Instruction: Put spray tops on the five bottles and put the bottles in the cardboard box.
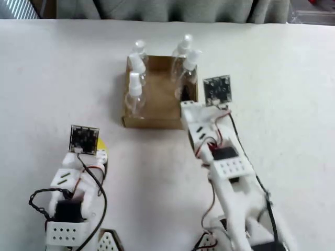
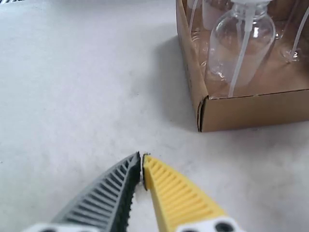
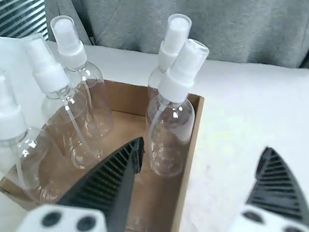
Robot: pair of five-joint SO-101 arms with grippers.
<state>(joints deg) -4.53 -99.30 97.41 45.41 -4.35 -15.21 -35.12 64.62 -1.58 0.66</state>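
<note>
just beyond the right gripper (image 3: 203,145), whose two black jaws stand wide apart and grasp nothing, the cardboard box (image 3: 192,130) sits on the white table (image 3: 241,96) with five clear bottles upright inside it, each with a white spray top (image 3: 182,67) on. one jaw hangs over the inside of the box, the other over bare table outside its side wall, so that wall runs between them. nearest these jaws is the bottle (image 3: 170,130) partway along that wall; a second bottle (image 3: 157,79) stands right behind it, and three more bottles (image 3: 89,96) line the side of the box farther from the jaws. the left gripper (image 2: 142,158) is clenched, its grey and yellow jaw tips meeting over bare table with nothing between them; a corner of the box lies ahead of those tips, off to the yellow jaw's side, near but not touching.
</note>
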